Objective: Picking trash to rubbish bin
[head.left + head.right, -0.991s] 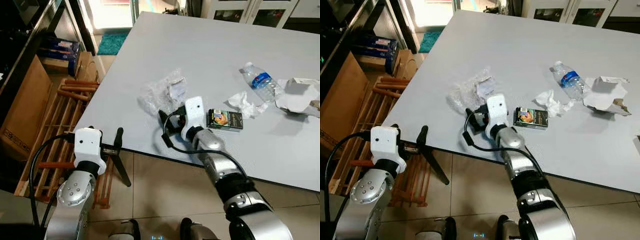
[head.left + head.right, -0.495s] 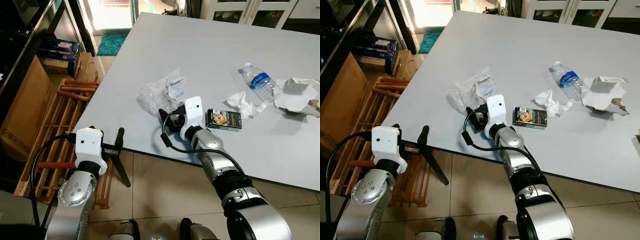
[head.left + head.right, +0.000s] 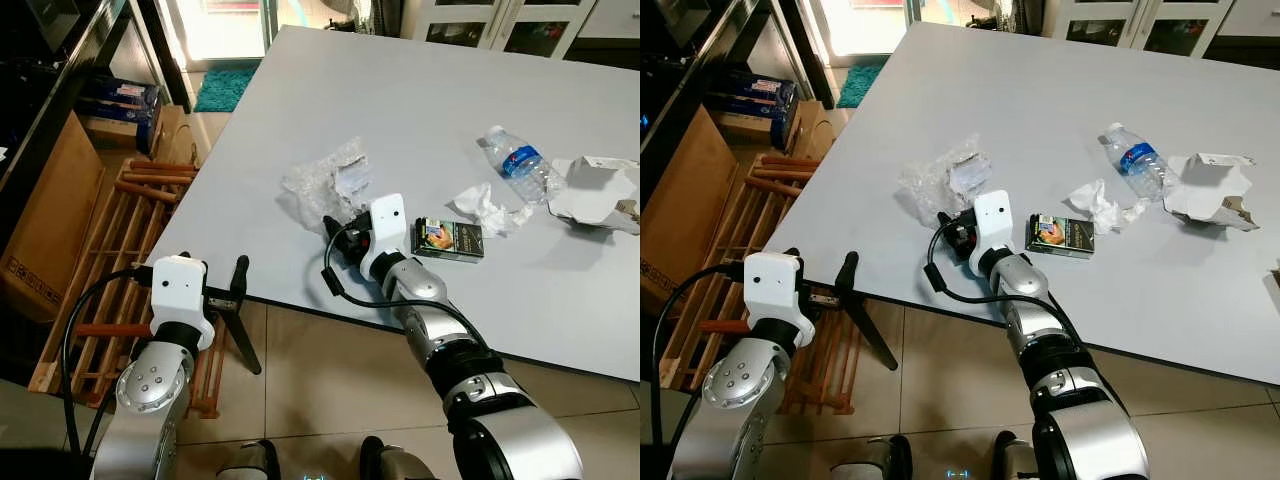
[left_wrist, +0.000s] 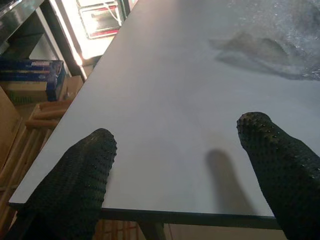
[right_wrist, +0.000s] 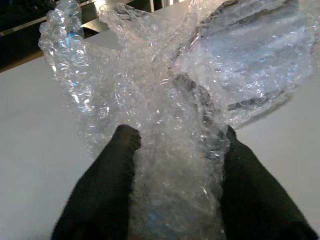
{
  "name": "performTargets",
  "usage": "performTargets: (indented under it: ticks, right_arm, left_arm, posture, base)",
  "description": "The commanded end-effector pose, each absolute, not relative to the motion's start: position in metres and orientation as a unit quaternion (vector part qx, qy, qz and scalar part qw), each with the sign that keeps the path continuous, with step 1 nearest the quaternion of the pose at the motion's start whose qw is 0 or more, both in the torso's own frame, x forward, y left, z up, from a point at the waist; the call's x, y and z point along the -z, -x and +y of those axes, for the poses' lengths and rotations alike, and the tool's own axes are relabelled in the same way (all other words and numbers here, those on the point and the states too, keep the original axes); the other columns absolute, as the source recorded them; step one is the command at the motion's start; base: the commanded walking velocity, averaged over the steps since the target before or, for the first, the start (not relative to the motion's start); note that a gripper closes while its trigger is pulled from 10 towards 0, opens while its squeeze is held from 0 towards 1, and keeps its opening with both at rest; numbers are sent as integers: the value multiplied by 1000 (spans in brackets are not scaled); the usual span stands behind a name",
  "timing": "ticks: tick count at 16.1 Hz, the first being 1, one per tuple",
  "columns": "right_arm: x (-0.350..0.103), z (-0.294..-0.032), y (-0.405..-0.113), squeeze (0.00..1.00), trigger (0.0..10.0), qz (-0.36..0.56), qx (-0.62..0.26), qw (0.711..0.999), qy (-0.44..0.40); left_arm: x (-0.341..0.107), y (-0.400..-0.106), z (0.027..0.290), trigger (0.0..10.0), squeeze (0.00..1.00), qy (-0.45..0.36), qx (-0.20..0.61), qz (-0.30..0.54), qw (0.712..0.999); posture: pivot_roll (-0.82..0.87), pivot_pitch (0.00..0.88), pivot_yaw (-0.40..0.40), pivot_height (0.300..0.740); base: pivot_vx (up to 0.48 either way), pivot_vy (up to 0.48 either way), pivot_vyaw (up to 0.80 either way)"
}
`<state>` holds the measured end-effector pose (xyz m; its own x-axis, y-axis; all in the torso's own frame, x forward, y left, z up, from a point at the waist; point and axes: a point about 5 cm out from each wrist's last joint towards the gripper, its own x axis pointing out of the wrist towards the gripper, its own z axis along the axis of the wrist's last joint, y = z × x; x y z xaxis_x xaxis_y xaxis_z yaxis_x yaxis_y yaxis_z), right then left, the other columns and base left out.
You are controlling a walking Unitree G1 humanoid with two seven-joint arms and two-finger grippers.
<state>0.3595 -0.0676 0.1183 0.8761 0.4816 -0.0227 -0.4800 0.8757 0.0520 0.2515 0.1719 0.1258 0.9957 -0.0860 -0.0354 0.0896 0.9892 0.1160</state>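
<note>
The bubble wrap (image 3: pixel 328 183) lies crumpled on the grey worktop (image 3: pixel 420 110), near its front edge, its long axis running slantwise from the near side up and away toward the far right. The right hand (image 5: pixel 172 145) has it directly ahead: in the right wrist view the two black fingers (image 5: pixel 107 185) stand apart with the near end of the wrap bunched between them, touching or almost touching both, not yet pinched tight. So the coming move, as I judge it, is simply to close on the wrap and lift.

The left hand (image 4: pixel 175 165) hovers at the worktop's front left corner, fingers spread with nothing between them, well apart from the wrap, so the right arm is plainly the nearer.

Outward from the wrap, to its right, lie a small printed box (image 3: pixel 449 239), crumpled tissue (image 3: pixel 484 207), a plastic bottle (image 3: pixel 520 162) on its side, and a torn white carton (image 3: pixel 598 190), open, its contents unclear.
</note>
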Motion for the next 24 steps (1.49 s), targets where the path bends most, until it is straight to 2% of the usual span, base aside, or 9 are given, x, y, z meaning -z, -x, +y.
performTargets:
  ticks: [1,11,17,24]
  right_arm:
    - [-100,-70,-354,0,0,59,-243,968,-26]
    - [-86,-109,-339,0,0,32,-156,987,-12]
    - [-124,-124,-336,0,0,-88,-93,990,67]
    - [-169,-127,-326,0,0,-177,-77,975,110]
  left_arm:
    - [-126,-252,171,10000,0,-65,46,16,997]
    - [-126,-256,169,10000,0,-68,53,13,996]
    - [-126,-259,169,10000,0,-71,54,11,996]
    - [-125,-264,163,10000,0,-68,57,6,996]
  posture:
    - [117,208,9,740]
    - [101,198,18,740]
    - [86,195,28,740]
    - [60,180,22,740]
  base:
    - [0,0,0]
    - [0,0,0]
    - [0,0,0]
    - [0,0,0]
